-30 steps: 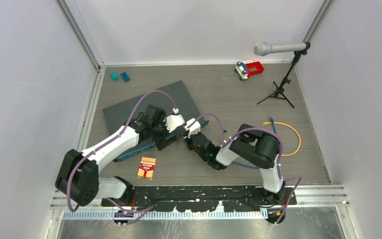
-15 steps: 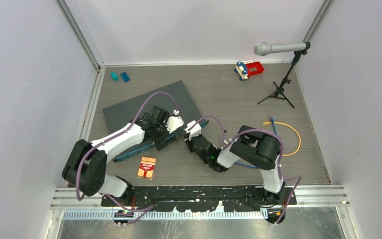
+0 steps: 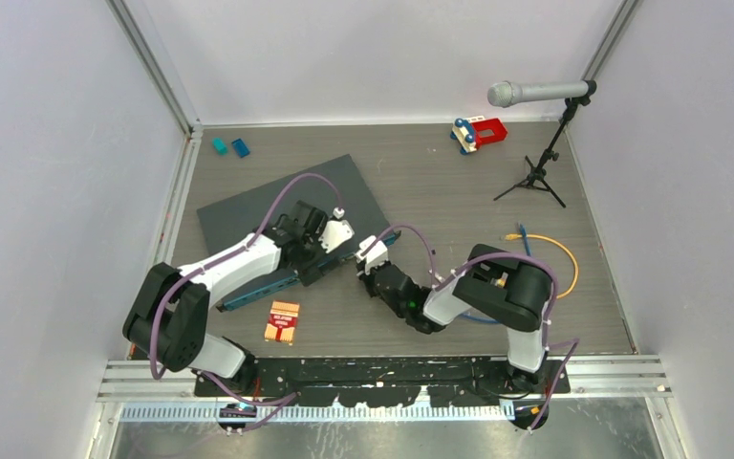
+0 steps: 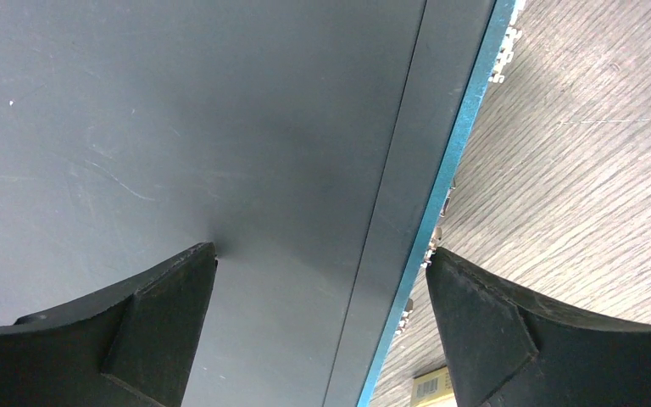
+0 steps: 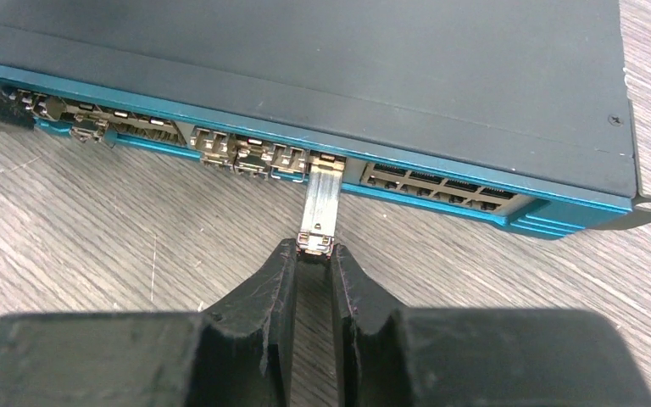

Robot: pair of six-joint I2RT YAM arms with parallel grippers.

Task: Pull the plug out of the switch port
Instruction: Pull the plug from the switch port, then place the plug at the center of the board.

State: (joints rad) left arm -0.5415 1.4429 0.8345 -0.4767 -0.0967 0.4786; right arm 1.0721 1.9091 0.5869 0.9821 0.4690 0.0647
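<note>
Right pincer [image 5: 314, 252] is clamped on the outer tip of the small silver metal plug [image 5: 322, 199], with both fingers squeezed onto it and only the plug's width between them. The plug sticks straight out of the wide flat network switch [image 5: 305, 59], which has a slate-grey top and a teal-blue front edge. Its inner end meets the teal face at a socket just left of the right-hand block of ports. I cannot tell how deep it sits.

In the top view the switch [image 3: 277, 206] lies at an angle left of centre on the grey wood-grain tabletop [image 3: 440, 182]. The right pincer [image 3: 371, 253] is at the right end of its front edge.

Left pincer [image 4: 320, 253] is wide apart and holding nothing. One finger is over the switch [image 4: 178, 127] top panel, the other past the teal edge over the tabletop. From above, the left pincer [image 3: 334, 234] is just beside the right one.

An orange printed card [image 3: 282, 322] lies near the front edge. A looped yellow cable [image 3: 559, 258] and a grey microphone on a stand [image 3: 535, 93] are well apart to the right.
</note>
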